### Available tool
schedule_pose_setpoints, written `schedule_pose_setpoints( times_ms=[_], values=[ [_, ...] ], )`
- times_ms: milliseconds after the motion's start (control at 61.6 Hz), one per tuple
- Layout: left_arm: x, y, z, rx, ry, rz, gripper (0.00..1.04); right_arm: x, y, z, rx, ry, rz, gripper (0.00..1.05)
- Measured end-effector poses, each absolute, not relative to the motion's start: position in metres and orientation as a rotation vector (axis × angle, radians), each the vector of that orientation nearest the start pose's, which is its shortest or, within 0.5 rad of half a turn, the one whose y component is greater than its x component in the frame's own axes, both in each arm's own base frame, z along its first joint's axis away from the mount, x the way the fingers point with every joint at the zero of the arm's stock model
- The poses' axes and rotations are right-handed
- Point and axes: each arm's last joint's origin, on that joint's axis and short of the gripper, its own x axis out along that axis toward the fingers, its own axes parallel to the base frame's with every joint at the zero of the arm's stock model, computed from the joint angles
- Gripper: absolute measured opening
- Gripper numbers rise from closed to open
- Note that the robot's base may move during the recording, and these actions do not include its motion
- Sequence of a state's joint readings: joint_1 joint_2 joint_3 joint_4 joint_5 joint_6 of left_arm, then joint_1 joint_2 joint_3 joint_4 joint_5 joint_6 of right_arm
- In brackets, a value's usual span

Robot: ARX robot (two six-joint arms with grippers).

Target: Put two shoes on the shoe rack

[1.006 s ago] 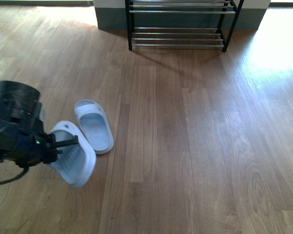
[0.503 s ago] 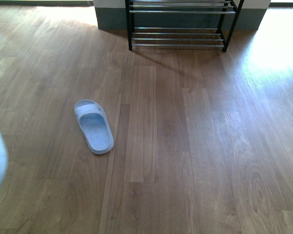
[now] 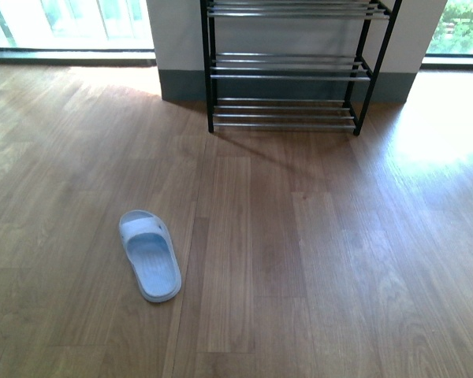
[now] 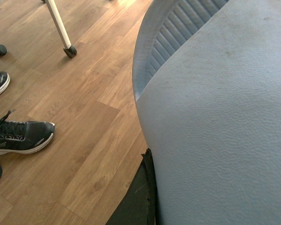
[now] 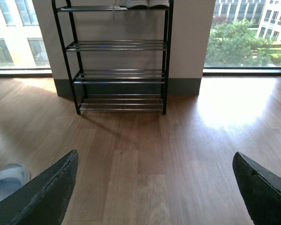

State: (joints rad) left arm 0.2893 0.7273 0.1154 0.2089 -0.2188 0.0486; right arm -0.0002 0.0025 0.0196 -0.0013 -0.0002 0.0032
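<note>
One slipper (image 4: 215, 117) is pinched in your left gripper (image 4: 141, 194), up off the floor (image 3: 299, 276); the second slipper (image 3: 150, 256) lies flat, well short of the rack (image 3: 284, 71). Carry the held one level to a low tier and land its sole across the bars before releasing. Your right gripper (image 5: 154, 164) is spread wide and empty, so use it for the second slipper.

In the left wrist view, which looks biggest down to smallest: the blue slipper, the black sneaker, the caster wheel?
1. blue slipper, though it sits right against the camera, which inflates it
2. black sneaker
3. caster wheel
</note>
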Motion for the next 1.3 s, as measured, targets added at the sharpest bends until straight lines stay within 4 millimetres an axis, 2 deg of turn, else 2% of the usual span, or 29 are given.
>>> schedule_pose_setpoints(
  times_ms=[1152, 1217, 1298],
  values=[
    [0.138, 0.048, 0.149, 0.039, 0.424, 0.489, 0.02, 0.097, 0.0, 0.17, -0.004, -0.004, 0.022, 0.96],
    [0.138, 0.048, 0.149, 0.039, 0.424, 0.489, 0.02, 0.105, 0.004, 0.167, -0.062, 0.114, 0.197, 0.96],
    [0.138, 0.048, 0.149, 0.039, 0.424, 0.489, 0.02, 0.132, 0.01, 0.169, -0.146, 0.16, 0.229, 0.96]
  ],
)
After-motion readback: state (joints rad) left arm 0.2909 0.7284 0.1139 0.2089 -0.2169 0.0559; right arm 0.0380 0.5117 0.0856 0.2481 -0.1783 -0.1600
